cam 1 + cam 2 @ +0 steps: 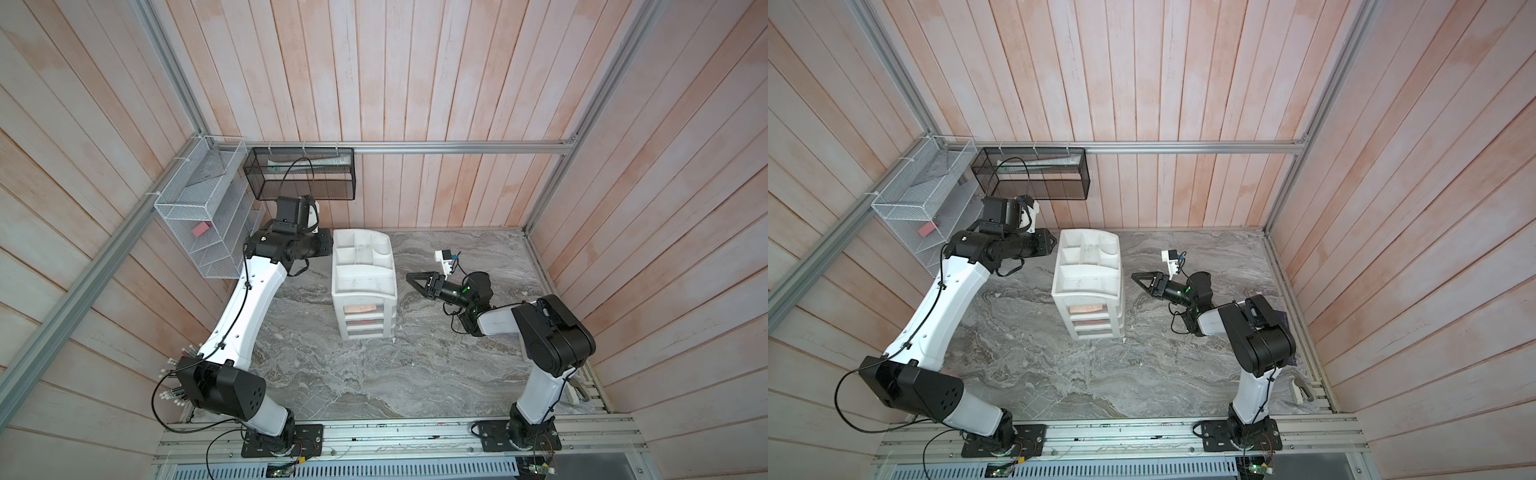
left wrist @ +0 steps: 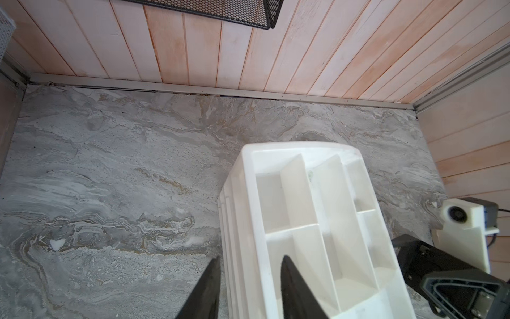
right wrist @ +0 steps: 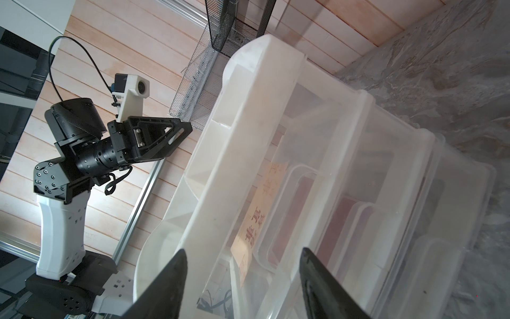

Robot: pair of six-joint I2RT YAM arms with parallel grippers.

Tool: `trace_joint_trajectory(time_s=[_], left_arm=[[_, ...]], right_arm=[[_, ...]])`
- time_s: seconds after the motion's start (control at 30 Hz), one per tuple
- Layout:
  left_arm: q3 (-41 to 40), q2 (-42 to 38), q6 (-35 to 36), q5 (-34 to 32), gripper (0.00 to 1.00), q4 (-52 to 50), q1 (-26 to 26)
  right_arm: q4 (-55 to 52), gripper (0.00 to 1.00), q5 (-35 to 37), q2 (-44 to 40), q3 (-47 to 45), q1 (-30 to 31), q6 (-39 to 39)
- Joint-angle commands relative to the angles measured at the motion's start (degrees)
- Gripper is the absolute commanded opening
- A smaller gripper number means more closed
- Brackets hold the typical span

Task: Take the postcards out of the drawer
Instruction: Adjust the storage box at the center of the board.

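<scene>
A white organiser [image 1: 362, 274] with clear drawers [image 1: 363, 322] stands mid-table. In both top views a beige postcard [image 1: 362, 308] [image 1: 1086, 309] shows in the top drawer, and red [image 1: 361, 323] shows in the one below. The right wrist view shows the beige postcard [image 3: 265, 198] and two red postcards [image 3: 295, 215] [image 3: 342, 221] through the clear plastic. My left gripper [image 1: 328, 245] [image 2: 251, 258] is open at the organiser's upper left side, its fingers just left of the side wall [image 2: 242, 221]. My right gripper [image 1: 409, 277] [image 3: 243, 250] is open and empty, right of the organiser.
A black mesh basket [image 1: 301, 172] hangs on the back wall. A white wire rack [image 1: 199, 208] holding a pink block [image 1: 200, 230] hangs at the back left. Wooden walls close in the marble table [image 1: 374, 382] on three sides.
</scene>
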Motion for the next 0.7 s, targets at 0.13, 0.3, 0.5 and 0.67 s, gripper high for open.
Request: trace_joint_trajectory(time_s=[0.13, 0.3, 0.5, 0.67], left_arm=[[-0.54, 1.81, -0.28, 0.56, 0.37, -1.84, -2.4], [-0.45, 3.37, -0.12, -1.28, 0.33, -3.41, -3.57], [-0.72, 3.39, -0.16, -3.81, 0.32, -4.33, -3.74], [-0.89, 3.69, 0.21, -4.02, 0.32, -5.06, -4.16]], right_arm=[[-2.14, 0.65, 0.3, -0.59, 1.14, 0.36, -2.12], [-2.57, 0.65, 0.3, -0.81, 1.13, 0.4, -2.21], [-2.42, 0.65, 0.31, -0.95, 0.87, 0.35, -2.13], [-2.16, 0.65, 0.2, -0.77, 0.87, 0.4, -1.95]])
